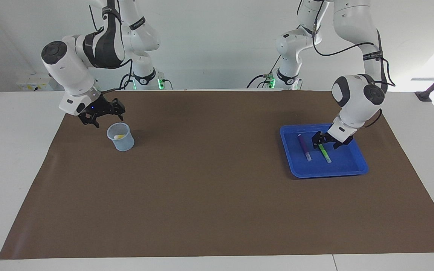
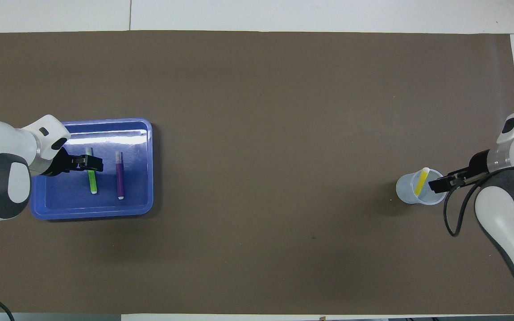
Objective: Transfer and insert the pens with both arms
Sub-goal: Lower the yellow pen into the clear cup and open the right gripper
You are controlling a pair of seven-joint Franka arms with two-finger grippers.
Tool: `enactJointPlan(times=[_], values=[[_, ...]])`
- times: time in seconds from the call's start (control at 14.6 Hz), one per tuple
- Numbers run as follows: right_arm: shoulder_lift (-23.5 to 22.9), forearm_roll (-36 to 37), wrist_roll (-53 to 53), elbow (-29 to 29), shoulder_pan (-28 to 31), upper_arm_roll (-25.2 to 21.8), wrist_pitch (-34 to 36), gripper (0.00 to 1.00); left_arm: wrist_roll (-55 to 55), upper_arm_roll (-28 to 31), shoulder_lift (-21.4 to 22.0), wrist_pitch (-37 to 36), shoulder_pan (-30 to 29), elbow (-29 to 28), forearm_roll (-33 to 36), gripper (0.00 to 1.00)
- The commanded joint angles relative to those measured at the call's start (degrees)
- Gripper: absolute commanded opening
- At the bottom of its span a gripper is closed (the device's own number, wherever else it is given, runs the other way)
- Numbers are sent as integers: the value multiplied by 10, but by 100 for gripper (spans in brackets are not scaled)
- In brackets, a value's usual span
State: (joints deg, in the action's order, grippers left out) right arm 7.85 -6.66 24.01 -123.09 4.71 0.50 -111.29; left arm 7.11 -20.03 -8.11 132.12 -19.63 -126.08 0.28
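The yellow pen [image 1: 118,136] [image 2: 421,181] leans inside a clear plastic cup [image 1: 121,140] [image 2: 406,189] at the right arm's end of the table. My right gripper [image 1: 104,116] [image 2: 437,183] hangs open just above the cup's rim, holding nothing. In a blue tray [image 1: 347,158] [image 2: 60,196] at the left arm's end lie the purple pen [image 1: 304,147] [image 2: 119,174] and the green pen [image 1: 325,153] [image 2: 92,180], side by side. My left gripper [image 1: 327,143] [image 2: 91,163] is down in the tray, open, its fingers on either side of the green pen's middle.
A brown mat [image 1: 217,188] covers most of the white table. The lower parts of my own two white arms, with green lights [image 1: 145,77] [image 1: 285,77], stand at the robots' edge of the table.
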Motion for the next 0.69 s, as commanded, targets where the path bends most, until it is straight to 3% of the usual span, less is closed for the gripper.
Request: enactJointPlan(times=[0.0, 0.27, 0.62], values=[[-2, -82, -9, 29, -18, 6, 21, 100, 17, 0, -3, 37, -2, -20, 15, 83], [0, -198, -136, 33, -50, 6, 19, 100, 23, 0, -6, 40, -3, -26, 17, 80], [0, -321, -242, 33, -69, 6, 12, 100, 23, 1, -5, 44, 2, -37, 17, 67]])
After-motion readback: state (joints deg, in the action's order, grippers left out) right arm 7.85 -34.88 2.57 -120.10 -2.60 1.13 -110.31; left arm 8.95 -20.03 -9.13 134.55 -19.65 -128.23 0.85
